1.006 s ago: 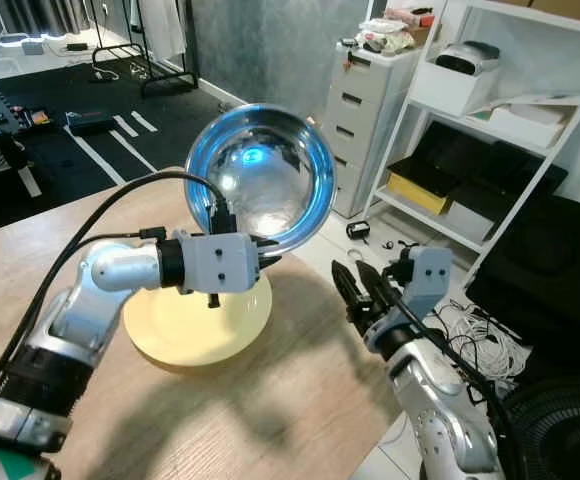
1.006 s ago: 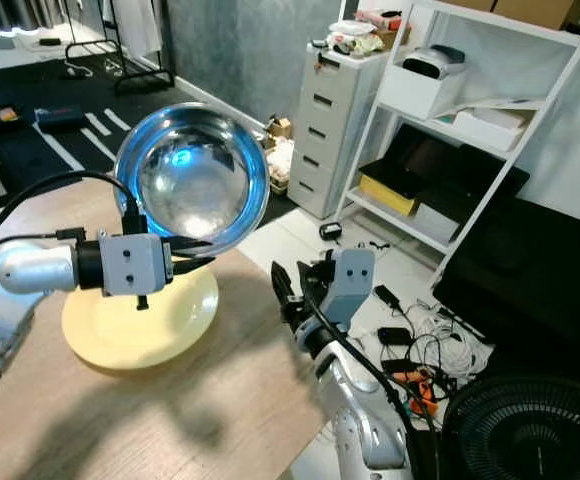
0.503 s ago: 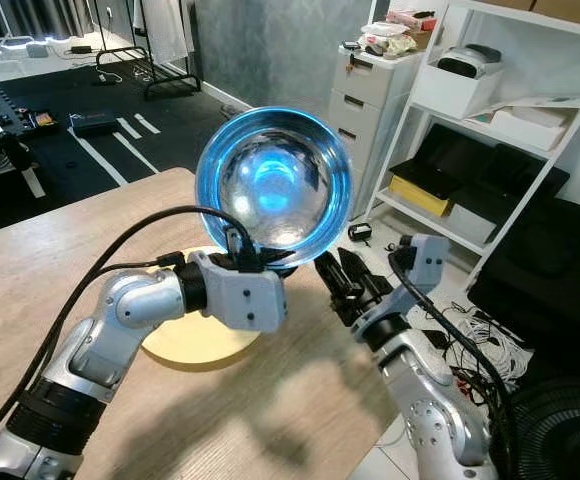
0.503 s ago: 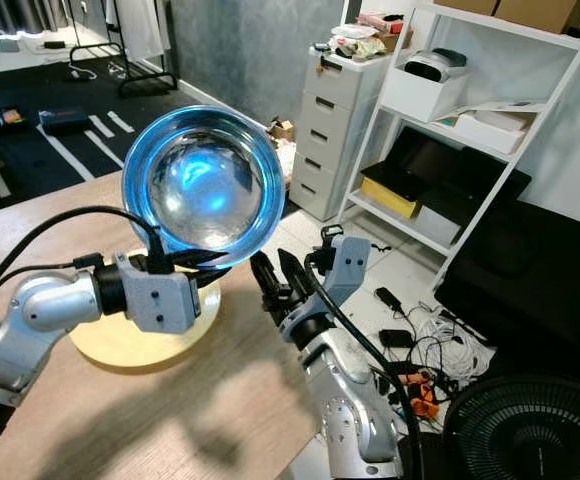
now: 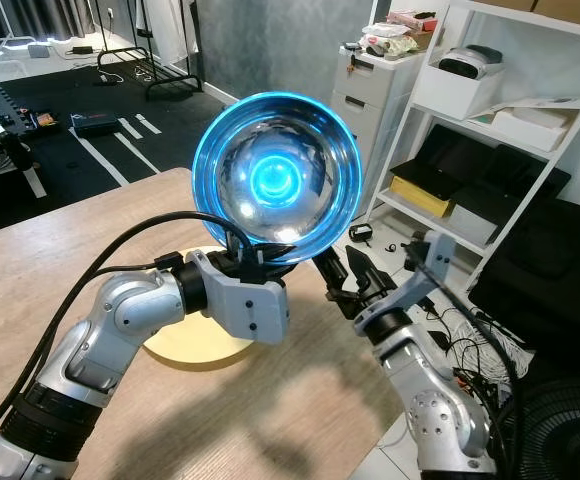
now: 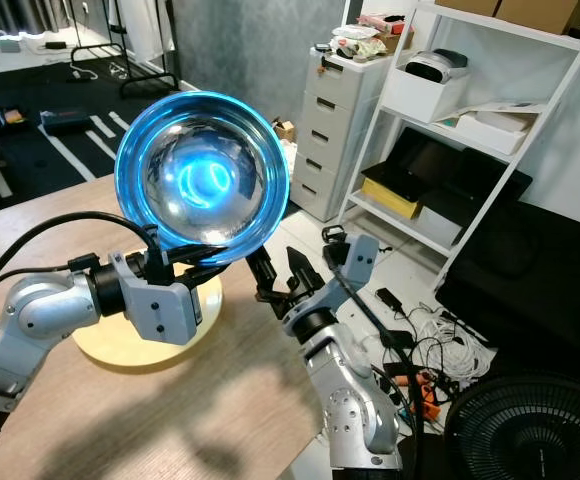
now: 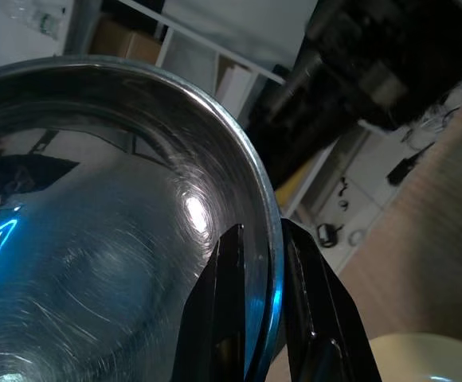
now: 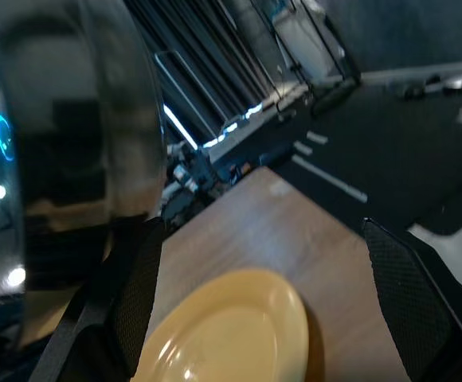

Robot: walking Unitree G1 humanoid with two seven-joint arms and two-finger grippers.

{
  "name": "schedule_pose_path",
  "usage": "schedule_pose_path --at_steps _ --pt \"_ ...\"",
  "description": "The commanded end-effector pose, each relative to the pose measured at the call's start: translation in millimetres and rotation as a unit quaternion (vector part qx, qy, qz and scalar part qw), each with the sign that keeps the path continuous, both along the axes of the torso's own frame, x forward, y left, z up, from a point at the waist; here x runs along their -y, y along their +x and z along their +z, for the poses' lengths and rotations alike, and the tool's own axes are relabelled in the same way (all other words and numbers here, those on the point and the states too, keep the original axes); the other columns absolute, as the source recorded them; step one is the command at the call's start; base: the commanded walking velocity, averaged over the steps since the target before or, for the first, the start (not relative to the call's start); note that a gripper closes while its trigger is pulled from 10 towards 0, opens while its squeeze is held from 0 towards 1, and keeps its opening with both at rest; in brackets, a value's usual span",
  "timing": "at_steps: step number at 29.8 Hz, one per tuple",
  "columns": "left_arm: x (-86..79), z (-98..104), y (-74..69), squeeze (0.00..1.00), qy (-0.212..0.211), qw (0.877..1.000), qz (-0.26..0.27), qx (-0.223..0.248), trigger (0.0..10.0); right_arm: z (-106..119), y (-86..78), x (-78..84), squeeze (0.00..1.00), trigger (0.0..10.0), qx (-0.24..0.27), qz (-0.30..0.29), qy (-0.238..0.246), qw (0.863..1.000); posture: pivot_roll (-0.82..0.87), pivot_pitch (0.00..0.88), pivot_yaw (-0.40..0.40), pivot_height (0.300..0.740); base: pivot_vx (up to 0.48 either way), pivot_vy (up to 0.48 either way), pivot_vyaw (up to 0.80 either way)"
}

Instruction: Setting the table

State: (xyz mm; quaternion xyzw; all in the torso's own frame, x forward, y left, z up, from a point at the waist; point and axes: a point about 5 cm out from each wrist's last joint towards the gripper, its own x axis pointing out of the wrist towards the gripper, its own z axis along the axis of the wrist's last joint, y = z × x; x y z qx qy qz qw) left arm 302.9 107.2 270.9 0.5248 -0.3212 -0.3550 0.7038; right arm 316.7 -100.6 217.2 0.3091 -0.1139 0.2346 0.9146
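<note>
Steel bowl [image 5: 276,176]: shiny, with a blue glow on the rim and inside; it is held up in the air, tilted so that its opening faces the camera. Nothing is inside it.
Left gripper [image 7: 251,306]: its two black fingers clamp the lower rim of the bowl, one finger inside and one outside, as the left wrist view shows.
Position of the bowl: above the wooden table [image 5: 90,240], over the far side of the yellow plate [image 5: 198,343] and apart from it.
Yellow plate: it lies flat on the table under the left arm; no food or other thing is seen on its visible part.
Right gripper [image 5: 338,277]: its fingers are spread apart and hold nothing; it points up to the underside of the bowl, just beside the table edge. One finger tip is close to the bowl; I cannot tell if it touches.
White shelf [image 5: 490,130]: stands behind the right arm, with a yellow box [image 5: 419,192] on a lower level and a white device [image 5: 465,62] higher.
Drawer cabinet [image 5: 370,100]: white, beside the shelf, with small things on top.
Floor: cables [image 5: 475,335] lie below the shelf, and a black fan [image 6: 515,430] stands at the near corner.
</note>
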Motion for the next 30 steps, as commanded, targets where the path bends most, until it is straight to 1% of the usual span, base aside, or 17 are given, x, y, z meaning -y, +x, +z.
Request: schedule_pose_path --at_steps 1,2,3,4,5,6,7,9,10,11,14,16,20,23,26,29,30 --pt "1.1 2 -2.5 0.0 0.011 1.0 -0.003 0.017 10.0 15 -2.5 -0.2 0.0 10.0 0.04 0.004 0.004 0.999 0.15 0.065 0.023 0.74 0.0 0.0 0.0" --pt "-1.6 6 -1.5 0.0 0.005 1.0 0.006 0.027 10.0 18 -2.1 2.4 0.0 10.0 0.052 -0.006 -0.009 0.999 0.15 0.065 0.023 0.74 0.0 0.0 0.0" --pt "-7.9 11 0.5 0.0 -0.003 0.999 0.022 0.04 10.0 20 -0.8 6.6 0.0 10.0 0.065 -0.024 -0.039 0.997 0.15 0.063 0.021 0.74 0.0 0.0 0.0" --pt "-7.9 11 0.5 0.0 -0.003 0.999 0.022 0.04 10.0 20 -0.8 6.6 0.0 10.0 0.065 -0.024 -0.039 0.997 0.15 0.063 0.021 0.74 0.0 0.0 0.0" --pt "-14.7 16 1.8 0.0 -0.01 0.998 0.036 0.049 10.0 21 0.6 11.4 0.0 10.0 0.077 -0.046 -0.08 0.993 0.15 0.063 0.021 0.74 0.0 0.0 0.0" --pt "-14.7 16 1.8 0.0 -0.01 0.998 0.036 0.049 10.0 21 0.6 11.4 0.0 10.0 0.077 -0.046 -0.08 0.993 0.15 0.063 0.021 0.74 0.0 0.0 0.0" --pt "-26.9 22 3.7 0.0 -0.01 0.996 0.059 0.059 10.0 22 2.7 20.2 0.0 10.0 0.089 -0.066 -0.113 0.987 0.15 0.063 0.021 0.74 0.0 0.0 0.0" --pt "-26.9 22 3.7 0.0 -0.01 0.996 0.059 0.059 10.0 22 2.7 20.2 0.0 10.0 0.089 -0.066 -0.113 0.987 0.15 0.063 0.021 0.74 0.0 0.0 0.0" --pt "-29.7 22 4.1 0.0 -0.007 0.996 0.064 0.058 10.0 24 3.2 23.8 0.0 10.0 0.091 -0.069 -0.111 0.987 0.16 0.059 0.016 0.74 0.0 0.0 0.0" --pt "-29.5 20 3.6 0.0 -0.001 0.997 0.062 0.054 10.0 28 3.7 26.8 0.0 10.0 0.092 -0.069 -0.095 0.989 0.16 0.058 0.017 0.74 0.0 0.0 0.0" --pt "-14.4 7 -1.2 0.0 0.01 0.999 0.029 0.032 10.0 42 4.7 24.9 0.0 10.0 0.104 -0.057 -0.054 0.991 0.16 0.057 0.019 0.74 0.0 0.0 0.0" --pt "-7.4 4 -2.0 0.0 0.01 0.999 0.017 0.028 10.0 44 5.3 22.8 0.0 10.0 0.103 -0.049 -0.041 0.993 0.16 0.056 0.019 0.74 0.0 0.0 0.0" --pt "0.0 0 0.0 0.0 0.013 1.0 0.007 0.028 10.0 44 3.3 17.3 0.0 10.0 0.099 -0.019 -0.006 0.995 0.16 0.058 0.02 0.74 0.0 0.0 0.0" --pt "2.5 0 -0.2 0.0 0.014 1.0 0.001 0.028 10.0 44 2.2 15.2 0.0 10.0 0.1 -0.013 -0.006 0.995 0.15 0.06 0.021 0.74 0.0 0.0 0.0" --pt "6.5 1 -0.7 0.0 0.014 0.999 -0.006 0.028 10.0 41 0.6 10.4 0.0 10.0 0.099 -0.004 -0.017 0.995 0.15 0.059 0.023 0.74 0.0 0.0 0.0" --pt "1.3 1 2.5 0.0 0.016 1.0 0.005 0.027 10.0 41 -3.1 13.5 0.0 10.0 0.105 -0.002 -0.016 0.994 0.15 0.059 0.023 0.74 0.0 0.0 0.0" --pt "-3.0 2 3.8 0.0 0.015 0.999 0.013 0.026 10.0 42 -3.6 17.8 0.0 10.0 0.108 -0.009 -0.012 0.994 0.15 0.062 0.028 0.74 0.0 0.0 0.0"
